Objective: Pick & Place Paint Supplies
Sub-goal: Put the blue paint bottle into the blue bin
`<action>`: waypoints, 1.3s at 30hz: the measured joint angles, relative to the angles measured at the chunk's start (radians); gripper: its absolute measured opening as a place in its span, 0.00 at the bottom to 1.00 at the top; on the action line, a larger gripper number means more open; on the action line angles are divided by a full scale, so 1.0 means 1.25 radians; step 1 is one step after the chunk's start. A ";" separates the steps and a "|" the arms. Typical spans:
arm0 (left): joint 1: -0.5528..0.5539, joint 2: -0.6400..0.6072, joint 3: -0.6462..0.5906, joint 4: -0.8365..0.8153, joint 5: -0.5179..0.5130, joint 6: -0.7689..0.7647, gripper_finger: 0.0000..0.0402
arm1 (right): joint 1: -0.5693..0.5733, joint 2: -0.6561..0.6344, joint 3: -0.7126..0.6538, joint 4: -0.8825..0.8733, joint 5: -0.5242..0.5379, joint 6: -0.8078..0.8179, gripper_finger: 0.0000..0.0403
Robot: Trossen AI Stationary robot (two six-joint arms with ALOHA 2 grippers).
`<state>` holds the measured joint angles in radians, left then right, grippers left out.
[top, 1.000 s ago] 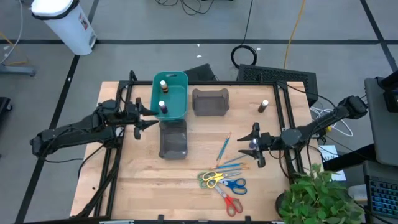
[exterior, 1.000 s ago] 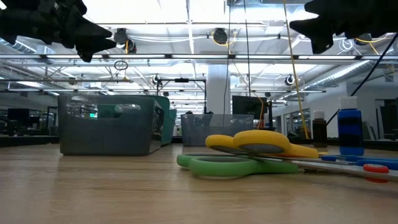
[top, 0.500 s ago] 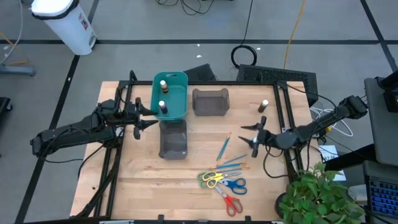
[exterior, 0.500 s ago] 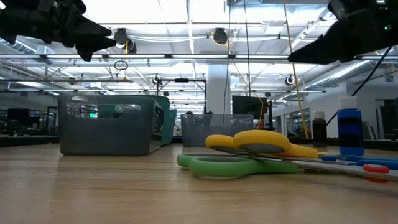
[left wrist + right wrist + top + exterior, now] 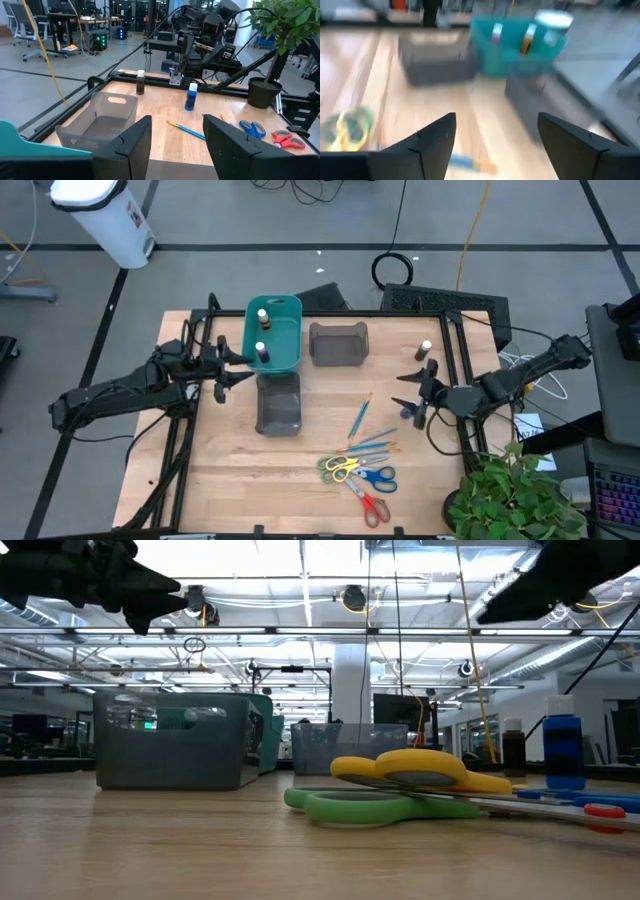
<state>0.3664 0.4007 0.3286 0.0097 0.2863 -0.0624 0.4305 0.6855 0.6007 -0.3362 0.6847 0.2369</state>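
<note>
The right gripper (image 5: 412, 394) is held raised, fingers spread wide. The left gripper (image 5: 232, 367) is held partly open, empty.

Grey floor crossed by dark lines surrounds the wooden table (image 5: 220, 470); a potted plant (image 5: 510, 495) stands at its corner, ceiling lights (image 5: 330, 560) overhead.

Teal bin (image 5: 274, 333), two grey bins (image 5: 338, 343) (image 5: 278, 403), potted plant (image 5: 510, 490).

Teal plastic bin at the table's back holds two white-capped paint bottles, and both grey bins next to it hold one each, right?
Not quite. The teal plastic bin does hold two white-capped paint bottles, but both grey plastic bins hold nothing, as the high view shows. The other bottles stand on the wooden table near the right gripper.
</note>
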 joint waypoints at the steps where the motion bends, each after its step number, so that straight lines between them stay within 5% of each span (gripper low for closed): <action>1: 0.000 0.000 0.000 0.000 0.000 0.000 0.46 | 0.000 0.001 0.021 -0.065 -0.018 0.031 0.70; 9: 0.000 0.000 0.000 0.000 0.000 -0.009 0.46 | 0.001 0.002 0.059 -0.452 -0.152 0.267 0.68; 14: 0.000 0.000 0.000 -0.001 0.000 -0.021 0.46 | 0.001 0.002 0.051 -0.556 -0.236 0.385 0.69; 39: 0.000 0.000 0.000 0.001 0.000 -0.023 0.46 | 0.000 0.055 -0.242 -0.076 -0.255 0.323 0.63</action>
<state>0.3668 0.4011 0.3286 0.0105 0.2863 -0.0914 0.4309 0.7536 0.2980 -0.4308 0.3658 0.6400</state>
